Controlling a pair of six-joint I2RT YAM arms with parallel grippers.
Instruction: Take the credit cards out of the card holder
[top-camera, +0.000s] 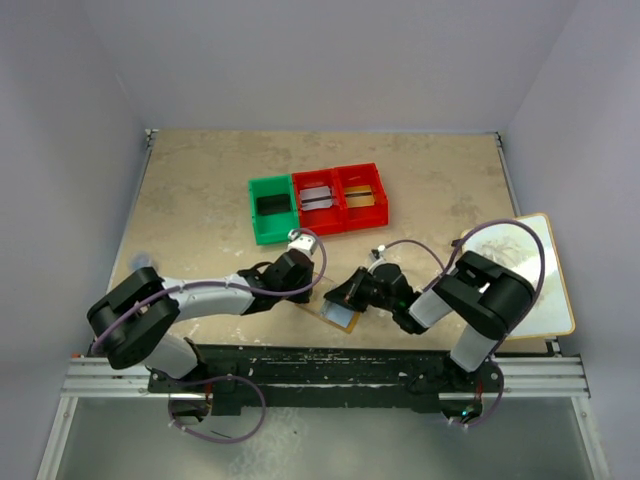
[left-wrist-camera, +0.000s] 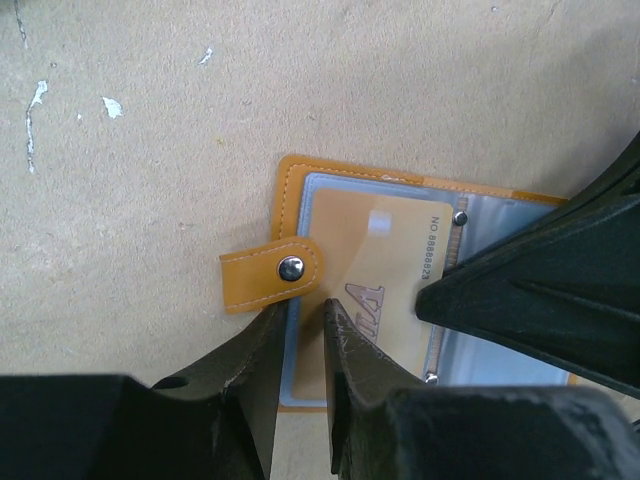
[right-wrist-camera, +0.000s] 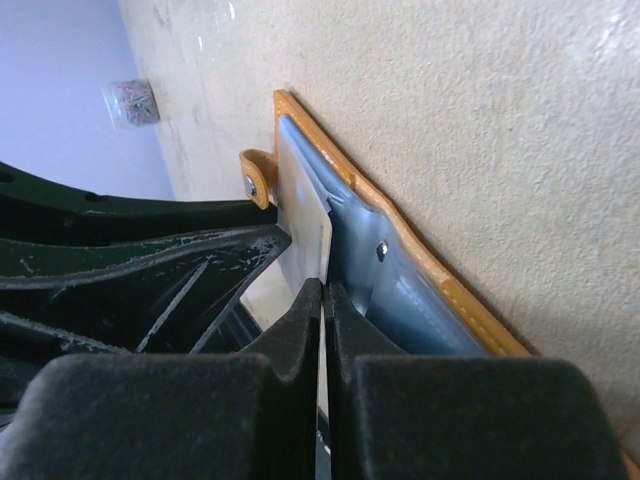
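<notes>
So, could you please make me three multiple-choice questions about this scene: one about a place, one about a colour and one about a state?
1. Where does the card holder lie?
A) inside a red bin
B) on the table, near its front edge
C) on the white board

2. What colour is the leftmost bin of the row?
A) green
B) blue
C) yellow

3. What is the state of the right gripper?
A) wide open
B) shut on nothing
C) shut on the gold card

Answers:
1 B: the top view shows it open and flat on the table.
2 A: the leftmost bin is green.
3 C: the right wrist view shows it pinching the card's edge.
</notes>
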